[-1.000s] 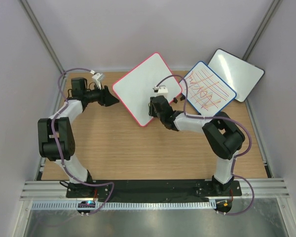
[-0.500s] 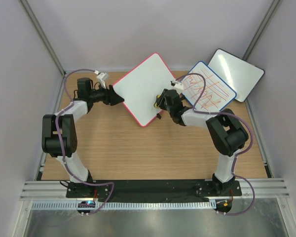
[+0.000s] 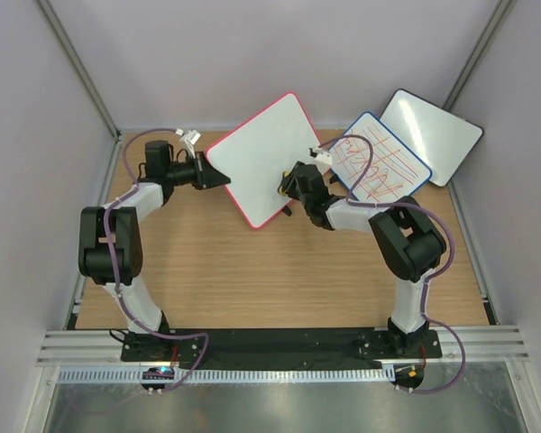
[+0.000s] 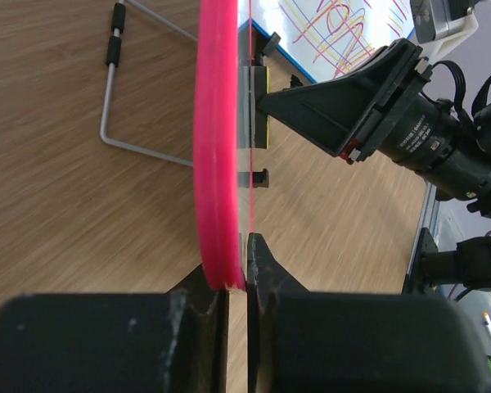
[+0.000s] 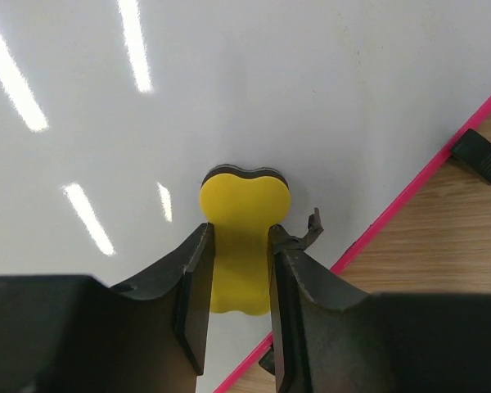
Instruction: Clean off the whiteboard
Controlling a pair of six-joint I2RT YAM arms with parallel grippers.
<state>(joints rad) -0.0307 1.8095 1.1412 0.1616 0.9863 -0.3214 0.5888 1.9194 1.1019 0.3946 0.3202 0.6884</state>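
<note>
The whiteboard (image 3: 263, 155), pink-framed and tilted like a diamond, stands at the back middle of the table, and its face looks blank. My left gripper (image 3: 218, 178) is shut on the frame at its left corner. In the left wrist view the jaws pinch the pink edge (image 4: 217, 147) of the board at my left gripper (image 4: 234, 282). My right gripper (image 3: 288, 189) is shut on a yellow eraser (image 5: 241, 217), which presses on the white surface (image 5: 270, 82) near the board's lower right edge. In the right wrist view my right gripper (image 5: 239, 246) clamps the eraser's narrow waist.
A blue-framed board (image 3: 379, 167) with red lines lies right of the whiteboard, and a black-framed blank board (image 3: 431, 135) lies beyond it. A wire stand (image 4: 114, 90) rests on the wood behind the whiteboard. A black foot (image 5: 479, 155) sticks out past the pink frame.
My left gripper moved right to the board's left corner and shut on its frame. My right gripper carried the eraser up and right along the board's lower edge. The board tipped slightly.
</note>
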